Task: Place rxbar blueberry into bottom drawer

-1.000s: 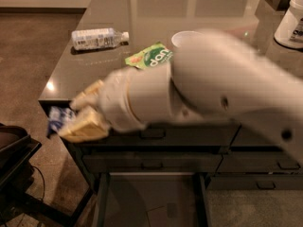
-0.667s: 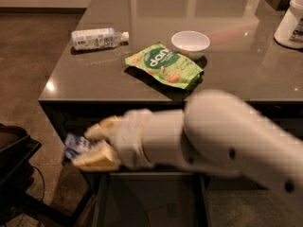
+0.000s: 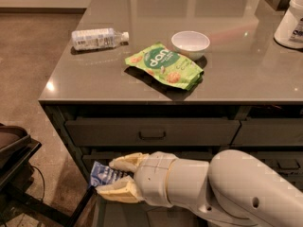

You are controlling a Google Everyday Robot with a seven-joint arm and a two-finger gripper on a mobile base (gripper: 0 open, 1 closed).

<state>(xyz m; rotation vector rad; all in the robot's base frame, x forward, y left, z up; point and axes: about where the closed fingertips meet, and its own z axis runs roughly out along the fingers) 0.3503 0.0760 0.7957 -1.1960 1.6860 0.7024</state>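
My gripper [image 3: 105, 178] is low in front of the cabinet, below the counter edge, shut on the rxbar blueberry [image 3: 101, 176], a small blue wrapper with white lettering held between the two pale fingers [image 3: 124, 162]. The bar hangs at the left end of the cabinet front. The bottom drawer [image 3: 124, 216] is pulled out under my arm; only a strip of its pale floor and left rail shows, the rest is hidden by my white forearm [image 3: 222, 188].
On the counter [image 3: 246, 74] lie a clear plastic bottle [image 3: 98, 38], a green snack pouch [image 3: 164, 65] and a white bowl [image 3: 190, 42]. A white jar [image 3: 292, 21] stands at the far right. A drawer with a handle [image 3: 152, 133] is shut. Dark equipment [image 3: 12, 160] stands at left.
My arm has dropped from counter height down to the drawer level, carrying the blue bar with it. The pouch and bowl, earlier covered by my arm, now show.
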